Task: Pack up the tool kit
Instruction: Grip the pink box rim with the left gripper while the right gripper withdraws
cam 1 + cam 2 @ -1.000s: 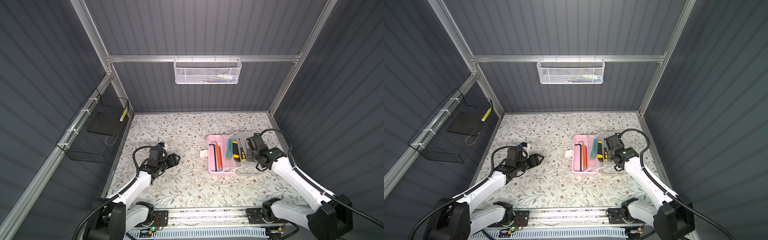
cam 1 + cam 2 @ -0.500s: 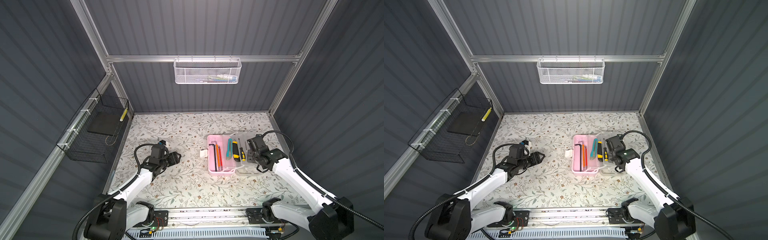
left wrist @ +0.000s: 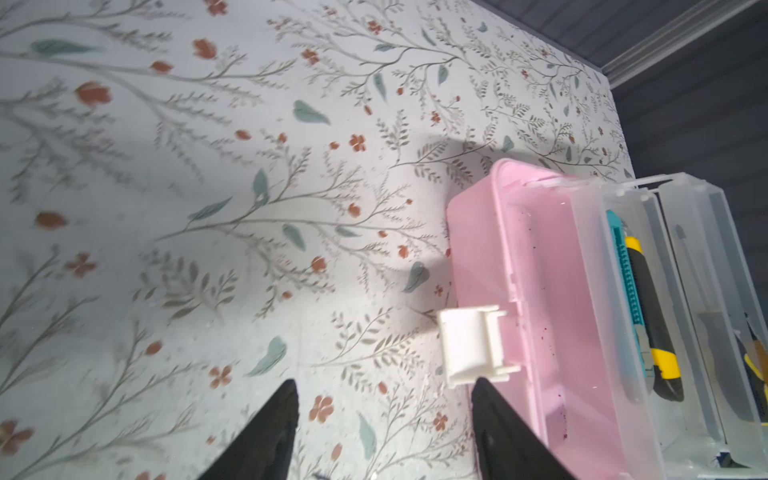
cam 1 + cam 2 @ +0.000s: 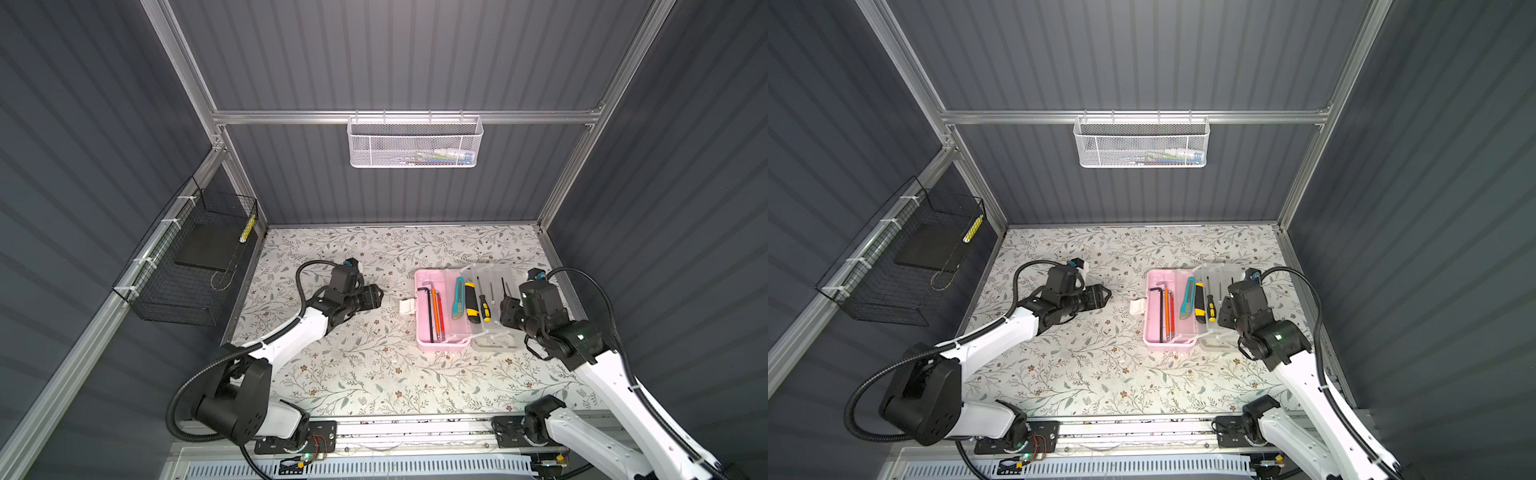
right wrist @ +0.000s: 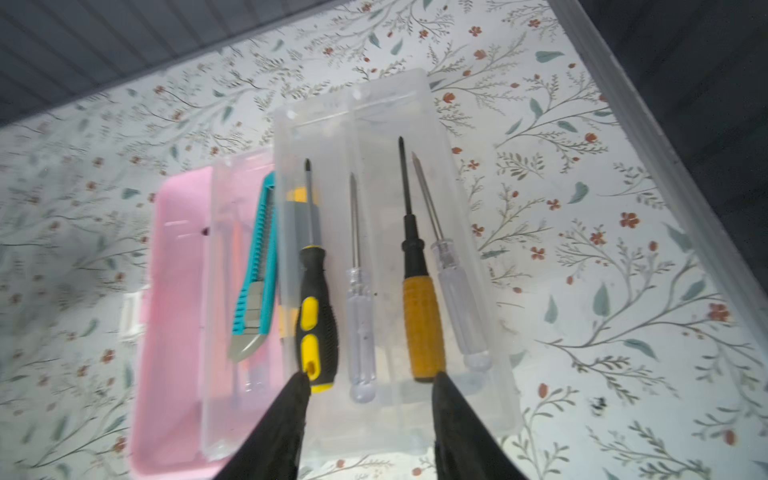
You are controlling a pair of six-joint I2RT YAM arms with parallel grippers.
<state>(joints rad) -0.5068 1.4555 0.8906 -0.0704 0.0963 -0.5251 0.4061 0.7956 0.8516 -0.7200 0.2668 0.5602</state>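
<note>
Left wrist: pink box (image 3: 476, 249) partly offscreen

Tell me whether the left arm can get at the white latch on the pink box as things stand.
Probably yes. The left hand is open and points at the latch, which sticks out from the box toward it. Only bare table lies between them.

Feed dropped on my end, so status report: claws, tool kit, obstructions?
Left claw open, empty, short of the white latch. Right claw open, empty, over the screwdrivers in the clear tray. Pink box open, hex keys inside. No obstruction seen.
</note>
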